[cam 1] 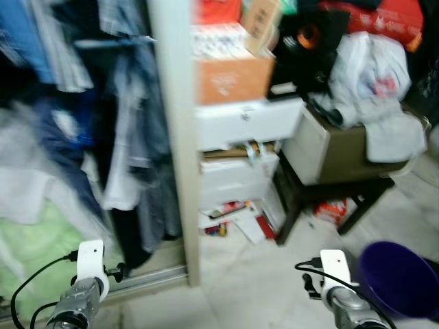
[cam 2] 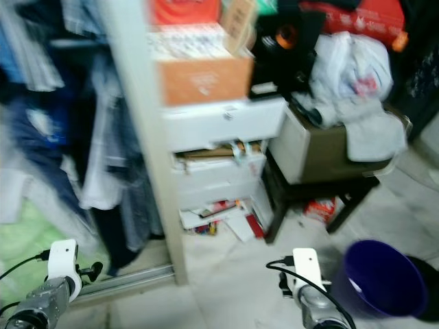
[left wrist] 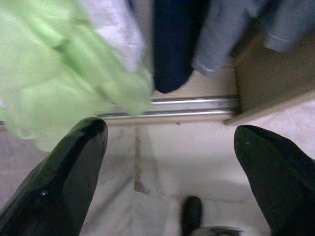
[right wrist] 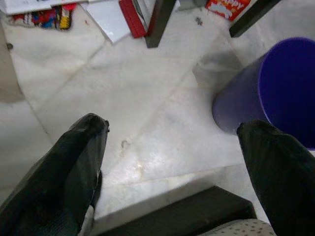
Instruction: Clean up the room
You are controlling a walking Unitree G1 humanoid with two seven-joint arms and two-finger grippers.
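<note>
Taking the white wardrobe post as the landmark, the open closet lies to its left, full of hanging clothes, with a light green garment low down on that side. The left gripper hangs low in front of the closet's metal sliding rail, its two black fingers spread wide and holding nothing.

Just right of the post are white drawers, the upper one shut, with an orange box above it. On the floor at the foot of the drawers lie scattered papers and books. Farther right of the post stands a dark stool which carries a beige box and a pile of white bags and clothes.

The right gripper is well right of the post, above the pale tiled floor, fingers wide apart and empty. A purple bucket stands just beside it.
</note>
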